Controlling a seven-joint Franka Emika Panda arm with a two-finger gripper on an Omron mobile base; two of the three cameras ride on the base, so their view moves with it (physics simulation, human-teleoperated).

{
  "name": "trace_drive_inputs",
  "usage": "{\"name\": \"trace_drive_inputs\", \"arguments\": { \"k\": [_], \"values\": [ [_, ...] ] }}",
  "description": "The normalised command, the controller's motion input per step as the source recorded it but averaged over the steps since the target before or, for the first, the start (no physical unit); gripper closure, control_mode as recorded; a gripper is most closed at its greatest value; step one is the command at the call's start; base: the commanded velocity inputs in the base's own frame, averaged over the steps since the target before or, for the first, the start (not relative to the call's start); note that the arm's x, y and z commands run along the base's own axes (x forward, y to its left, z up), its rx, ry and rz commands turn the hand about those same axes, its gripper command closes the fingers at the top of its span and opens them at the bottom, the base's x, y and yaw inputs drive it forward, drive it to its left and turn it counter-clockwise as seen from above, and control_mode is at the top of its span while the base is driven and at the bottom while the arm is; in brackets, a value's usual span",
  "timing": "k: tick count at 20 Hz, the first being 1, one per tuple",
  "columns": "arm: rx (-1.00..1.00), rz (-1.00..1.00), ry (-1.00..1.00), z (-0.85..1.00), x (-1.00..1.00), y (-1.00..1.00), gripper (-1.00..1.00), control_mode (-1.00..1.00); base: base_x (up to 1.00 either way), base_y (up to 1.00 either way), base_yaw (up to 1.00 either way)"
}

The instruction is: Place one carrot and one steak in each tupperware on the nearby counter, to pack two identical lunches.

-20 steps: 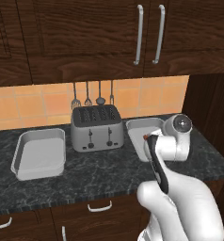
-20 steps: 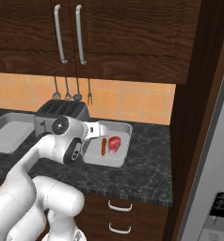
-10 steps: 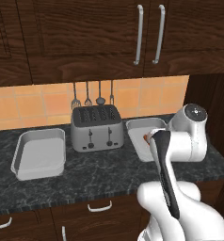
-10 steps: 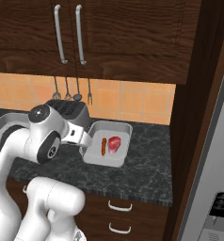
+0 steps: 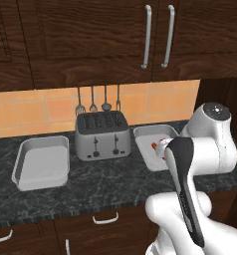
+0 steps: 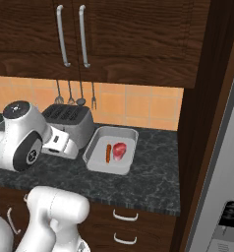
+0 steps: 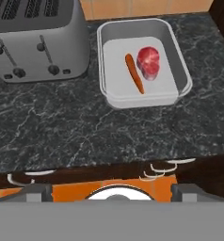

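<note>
Hand view: right tupperware (image 7: 180,66) holds carrot (image 7: 134,73) and steak (image 7: 148,61); open, empty gripper must fetch food for left tupperware (image 5: 26,157).

Right tupperware (image 5: 149,145) half covered by the white arm in the left base view, carrot (image 5: 154,145) showing as an orange speck, steak hidden. Toaster (image 7: 36,40) cropped by the hand view's top and left edges; claw fingertips plainly visible along its bottom edge.

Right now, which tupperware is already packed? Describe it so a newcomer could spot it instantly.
Find the silver toaster on the dark counter. A grey tupperware sits just to its right in the left base view, near the tall wood panel. It holds a carrot and a steak; the tupperware on the toaster's other side is empty.
</note>
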Motion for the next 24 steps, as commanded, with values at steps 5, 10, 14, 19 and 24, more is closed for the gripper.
{"name": "trace_drive_inputs", "arguments": {
  "k": [5, 10, 14, 19, 24],
  "values": [
    [-0.01, 0.0, -0.04, 0.0, -0.18, 0.0, -1.0, 1.0, -0.65, -0.42, 0.0],
    [0.0, 0.0, 0.0, 0.0, 0.0, 0.0, -1.0, 1.0, -0.52, -1.0, 0.0],
    [0.0, 0.0, 0.0, 0.0, 0.0, 0.0, -1.0, 1.0, -0.29, -1.0, 0.0],
    [0.0, 0.0, 0.0, 0.0, 0.0, 0.0, -1.0, 1.0, -0.11, -1.0, -0.01],
    [0.0, 0.0, 0.0, 0.0, 0.0, 0.0, -1.0, 1.0, 0.0, -1.0, -0.01]
  ]
}}
